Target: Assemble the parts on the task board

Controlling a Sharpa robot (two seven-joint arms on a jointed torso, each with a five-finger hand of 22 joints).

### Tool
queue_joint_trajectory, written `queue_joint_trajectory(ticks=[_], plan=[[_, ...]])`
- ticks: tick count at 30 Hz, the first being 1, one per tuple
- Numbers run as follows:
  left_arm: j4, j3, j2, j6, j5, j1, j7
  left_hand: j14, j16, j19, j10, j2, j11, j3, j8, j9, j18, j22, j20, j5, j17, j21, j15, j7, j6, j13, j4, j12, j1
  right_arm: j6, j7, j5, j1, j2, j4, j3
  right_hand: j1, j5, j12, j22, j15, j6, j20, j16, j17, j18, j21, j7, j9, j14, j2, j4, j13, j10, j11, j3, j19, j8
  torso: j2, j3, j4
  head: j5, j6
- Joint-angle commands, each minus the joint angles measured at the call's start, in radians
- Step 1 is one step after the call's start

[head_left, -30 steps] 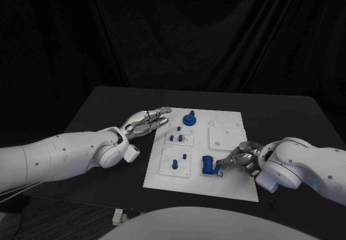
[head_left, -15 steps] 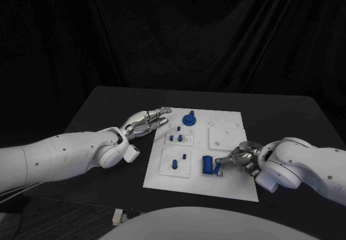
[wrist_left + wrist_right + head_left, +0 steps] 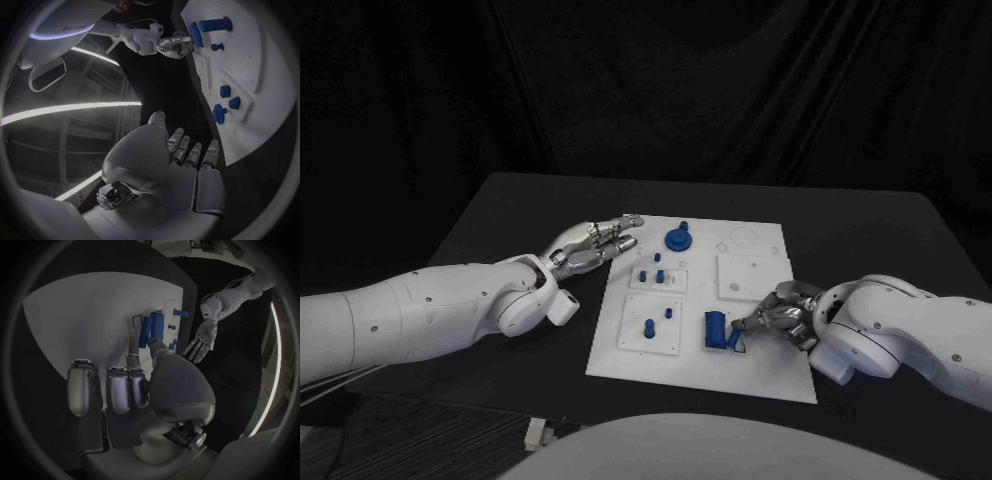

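Looking down from the head camera, I see the black table carrying the white task board at its middle, with both white arms reaching in from the sides. My left hand is held flat just off the board's left edge, near its far corner, its fingers stretched out and apart with nothing between them; the left wrist view confirms the extended fingers hovering above the dark table beside the board's edge. My right hand sits over the board's near right area, and in the right wrist view one finger and the thumb reach forward to the thin blue part, a small piece beside the large blue block on the board; the remaining fingers hang loosely above the white surface. I cannot tell whether the part is actually pinched or only touched. Other blue parts stand elsewhere on the board: a round knobbed piece near the far edge, and short pegs in the left-hand insets.
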State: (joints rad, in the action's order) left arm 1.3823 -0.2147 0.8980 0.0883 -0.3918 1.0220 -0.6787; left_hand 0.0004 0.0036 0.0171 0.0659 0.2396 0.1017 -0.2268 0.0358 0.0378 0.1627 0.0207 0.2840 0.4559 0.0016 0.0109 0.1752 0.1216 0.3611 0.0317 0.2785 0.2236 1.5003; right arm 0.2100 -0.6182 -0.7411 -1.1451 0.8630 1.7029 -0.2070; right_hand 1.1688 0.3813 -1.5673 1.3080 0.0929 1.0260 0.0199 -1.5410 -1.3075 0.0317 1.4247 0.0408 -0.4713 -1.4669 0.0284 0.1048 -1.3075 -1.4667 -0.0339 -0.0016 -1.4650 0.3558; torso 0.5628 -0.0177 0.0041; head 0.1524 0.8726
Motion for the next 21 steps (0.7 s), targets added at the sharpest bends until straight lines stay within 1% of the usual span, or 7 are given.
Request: queue_joint_trajectory(ticks=[1,2,4,8,21], plan=[[0.002,0.001,-0.001,-0.011,0.001,-0.001,-0.093,0.002,-0.003,0.0,-0.002,-0.001,0.002,0.008,0.003,0.001,0.012,0.001,0.01,0.006,-0.001,0.005,0.007,0.008,-0.001,0.001,0.001,-0.002,0.011,0.001,-0.014,-0.029,0.003,-0.004,0.0,0.0,0.01,0.016,-0.004,0.21,0.009,-0.022,-0.007,0.003,-0.182,0.008,-0.007,-0.01,-0.049,-0.088,-0.002,-0.012,-0.263,-0.104,-0.01,-0.004,-0.034,0.048,0.0,-0.0001,0.0005,0.001,0.0],[0.002,0.001,-0.001,-0.011,0.001,-0.002,-0.093,0.002,-0.003,0.0,-0.002,-0.001,0.002,0.008,0.003,0.001,0.012,0.001,0.01,0.007,-0.001,0.005,0.008,0.008,0.0,0.001,0.001,-0.002,0.012,-0.001,-0.014,-0.029,0.003,-0.005,0.0,0.0,0.01,0.02,-0.004,0.21,0.01,-0.035,-0.009,0.003,-0.181,0.008,-0.008,-0.012,-0.074,-0.088,-0.005,-0.014,-0.263,-0.104,-0.012,-0.004,-0.033,0.072,0.0,-0.0002,0.0007,0.001,0.0],[0.002,0.001,-0.002,-0.012,0.001,-0.002,-0.093,0.002,-0.003,0.0,-0.002,-0.001,0.002,0.008,0.003,0.001,0.012,0.001,0.01,0.007,-0.001,0.005,0.008,0.008,0.0,0.001,0.001,-0.002,0.012,-0.002,-0.014,-0.03,0.003,-0.006,0.0,0.0,0.01,0.034,-0.004,0.209,0.011,-0.048,-0.011,0.004,-0.18,0.009,-0.009,-0.014,-0.094,-0.087,-0.006,-0.016,-0.263,-0.104,-0.014,-0.003,-0.033,0.091,0.0,-0.0002,0.0009,0.0,0.0],[0.001,0.001,-0.002,-0.013,0.001,-0.002,-0.093,0.002,-0.003,0.0,-0.002,-0.001,0.002,0.008,0.003,0.001,0.012,0.001,0.01,0.007,-0.001,0.005,0.008,0.008,0.0,0.001,0.001,-0.002,0.012,-0.004,-0.014,-0.031,0.003,-0.008,-0.001,0.0,0.009,0.044,-0.004,0.209,0.012,-0.058,-0.011,0.004,-0.179,0.009,-0.011,-0.015,-0.109,-0.087,-0.007,-0.017,-0.263,-0.104,-0.015,-0.002,-0.032,0.104,0.0,-0.0003,0.0013,0.0,0.0],[-0.001,0.001,-0.004,-0.016,0.001,-0.005,-0.091,0.002,-0.003,0.0,-0.003,-0.001,0.002,0.009,0.003,0.001,0.012,0.001,0.01,0.008,-0.001,0.005,0.01,0.008,-0.001,0.0,0.0,-0.003,0.013,0.0,-0.013,-0.031,0.003,-0.008,0.002,0.0,0.011,0.064,-0.004,0.209,0.013,-0.072,-0.012,0.004,-0.179,0.009,-0.011,-0.016,-0.127,-0.087,-0.011,-0.018,-0.263,-0.104,-0.016,0.003,-0.032,0.12,0.0,-0.0001,0.0012,-0.001,0.0]])
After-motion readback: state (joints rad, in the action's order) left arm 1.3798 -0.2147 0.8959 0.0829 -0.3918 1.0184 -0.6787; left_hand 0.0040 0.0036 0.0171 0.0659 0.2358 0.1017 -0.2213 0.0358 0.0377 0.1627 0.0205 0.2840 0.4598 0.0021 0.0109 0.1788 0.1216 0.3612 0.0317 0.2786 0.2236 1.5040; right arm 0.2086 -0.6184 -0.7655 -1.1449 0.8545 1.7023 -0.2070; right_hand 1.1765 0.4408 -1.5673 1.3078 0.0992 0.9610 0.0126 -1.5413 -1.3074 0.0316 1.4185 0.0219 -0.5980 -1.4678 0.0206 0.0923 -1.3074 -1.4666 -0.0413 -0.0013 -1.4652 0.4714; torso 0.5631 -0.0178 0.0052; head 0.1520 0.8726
